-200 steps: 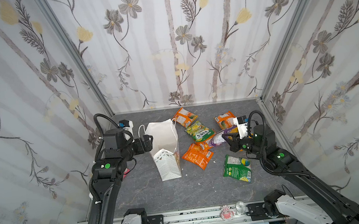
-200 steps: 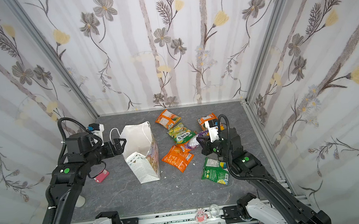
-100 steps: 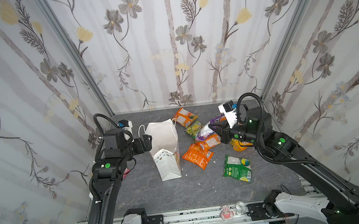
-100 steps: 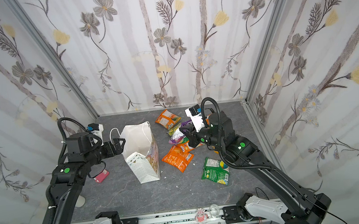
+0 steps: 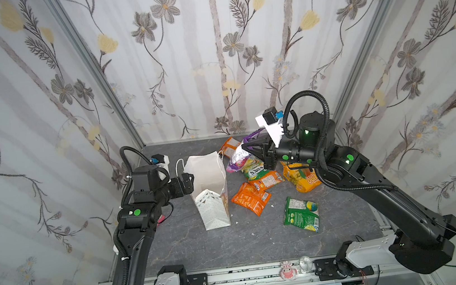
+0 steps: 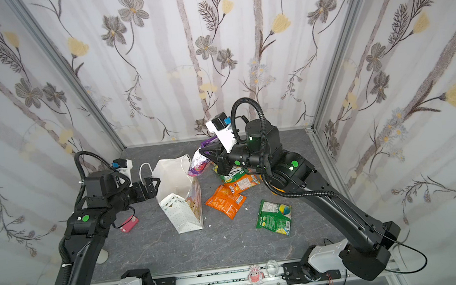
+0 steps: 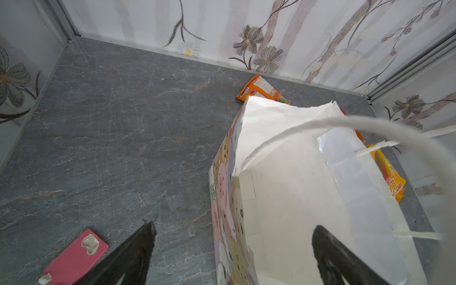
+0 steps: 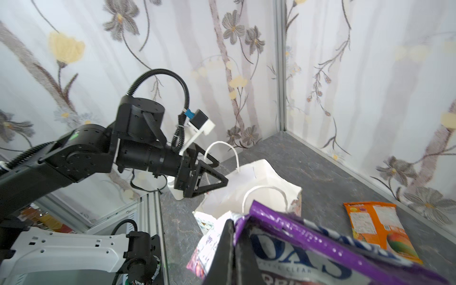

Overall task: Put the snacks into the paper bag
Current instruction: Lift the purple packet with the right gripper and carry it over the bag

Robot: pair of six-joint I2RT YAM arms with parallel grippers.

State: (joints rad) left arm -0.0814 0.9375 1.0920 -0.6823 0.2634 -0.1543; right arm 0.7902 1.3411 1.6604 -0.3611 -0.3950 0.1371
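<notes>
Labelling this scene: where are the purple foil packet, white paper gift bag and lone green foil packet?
purple foil packet (image 5: 236, 158): a top view, crinkled middle.
white paper gift bag (image 5: 206, 171): a top view, inner wall.
green foil packet (image 5: 301, 213): a top view, printed face.

Paper bag (image 5: 209, 177) between left claw (image 5: 191, 184) and snacks (image 5: 250, 199) on its right

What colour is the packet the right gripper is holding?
Purple with a pale lettered panel; the packet shows best in the right wrist view.
</notes>
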